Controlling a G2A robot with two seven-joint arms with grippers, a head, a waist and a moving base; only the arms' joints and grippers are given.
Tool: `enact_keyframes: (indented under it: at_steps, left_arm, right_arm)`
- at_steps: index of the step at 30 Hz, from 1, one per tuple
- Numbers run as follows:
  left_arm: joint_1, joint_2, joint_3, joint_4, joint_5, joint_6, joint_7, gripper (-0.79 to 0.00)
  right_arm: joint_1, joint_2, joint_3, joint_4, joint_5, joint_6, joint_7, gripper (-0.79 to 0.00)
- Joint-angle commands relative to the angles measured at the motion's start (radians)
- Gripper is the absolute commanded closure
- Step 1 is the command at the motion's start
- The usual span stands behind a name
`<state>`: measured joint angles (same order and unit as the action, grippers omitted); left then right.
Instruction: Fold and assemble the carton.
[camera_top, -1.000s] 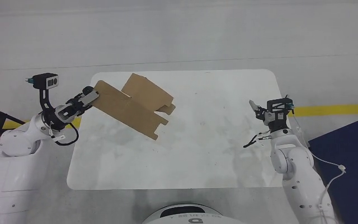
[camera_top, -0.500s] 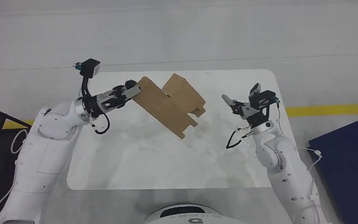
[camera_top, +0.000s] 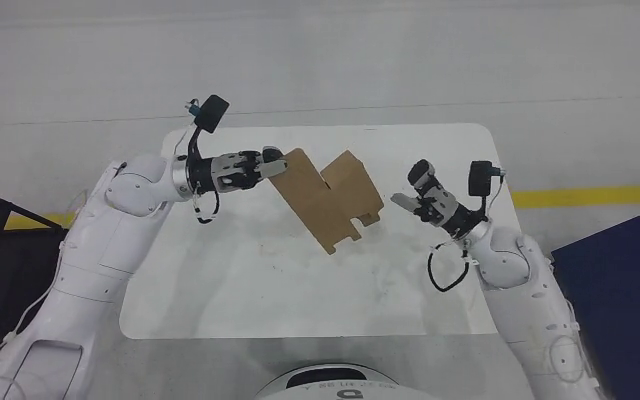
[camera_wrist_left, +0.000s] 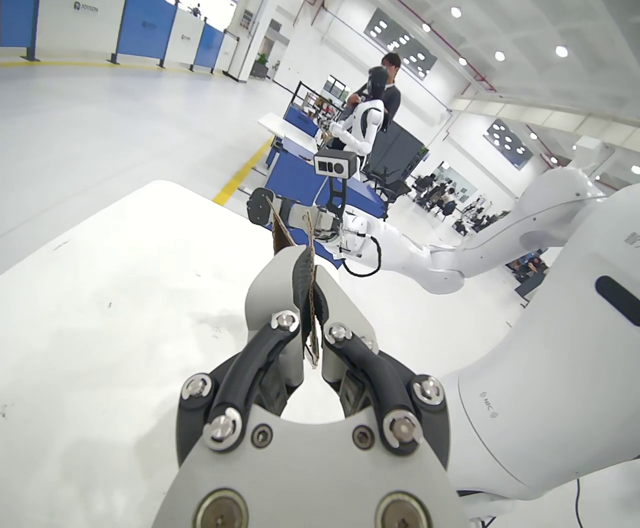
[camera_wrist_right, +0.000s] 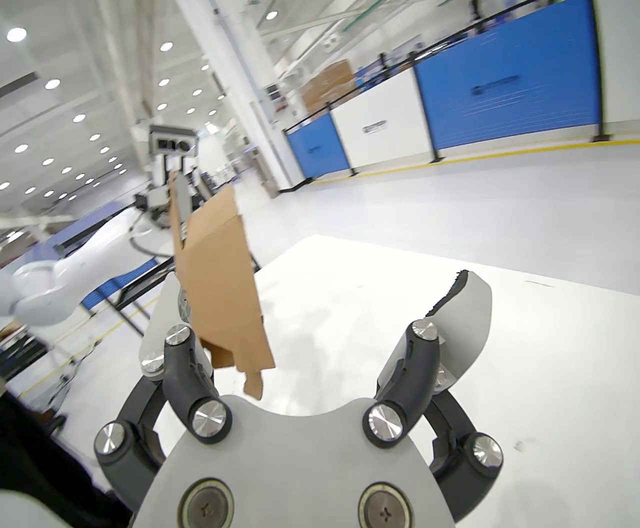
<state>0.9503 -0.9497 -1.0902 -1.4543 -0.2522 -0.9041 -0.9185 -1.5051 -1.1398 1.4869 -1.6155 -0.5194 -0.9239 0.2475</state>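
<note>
A flat, unfolded brown carton (camera_top: 325, 195) hangs tilted above the middle of the white table (camera_top: 300, 290). My left gripper (camera_top: 272, 165) is shut on its left edge. In the left wrist view the cardboard edge (camera_wrist_left: 311, 295) stands pinched between the closed fingers of the left gripper (camera_wrist_left: 305, 270). My right gripper (camera_top: 415, 190) is open, a short way right of the carton's notched flaps and apart from them. In the right wrist view the carton (camera_wrist_right: 220, 280) hangs beyond the right gripper's fingers and is partly hidden by one finger.
The table's near half (camera_top: 280, 300) lies bare under the carton, with rounded corners. A yellow floor line (camera_top: 580, 196) runs past the table's right side, and a dark blue panel (camera_top: 610, 270) stands beyond it.
The left arm has carried the carton rightward from the table's left edge to its middle. The right arm has moved left toward the carton, its gripper staying open.
</note>
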Motion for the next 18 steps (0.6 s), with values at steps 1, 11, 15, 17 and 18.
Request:
enact_keyframes:
  at_steps: [1, 11, 15, 17, 18]
  left_arm:
    - [-0.011, 0.006, -0.002, -0.014, 0.015, -0.018, 0.021, 0.000]
    - [-0.067, 0.027, 0.043, -0.069, 0.095, -0.048, 0.050, 0.000]
    - [-0.069, 0.035, 0.045, -0.075, 0.097, -0.051, 0.053, 0.000]
    - [-0.065, 0.040, 0.045, -0.085, 0.097, -0.050, 0.052, 0.000]
    - [-0.063, 0.043, 0.048, -0.093, 0.096, -0.049, 0.052, 0.000]
  right_arm:
    - [0.020, 0.006, -0.003, 0.023, 0.031, -0.062, 0.046, -0.785]
    - [0.137, 0.028, -0.097, 0.028, 0.246, -0.088, 0.248, -0.619]
    - [0.158, 0.038, -0.127, 0.041, 0.324, -0.088, 0.313, -0.363]
    - [0.165, 0.044, -0.134, 0.049, 0.344, -0.088, 0.348, -0.360]
    - [0.168, 0.047, -0.137, 0.052, 0.349, -0.088, 0.360, -0.348]
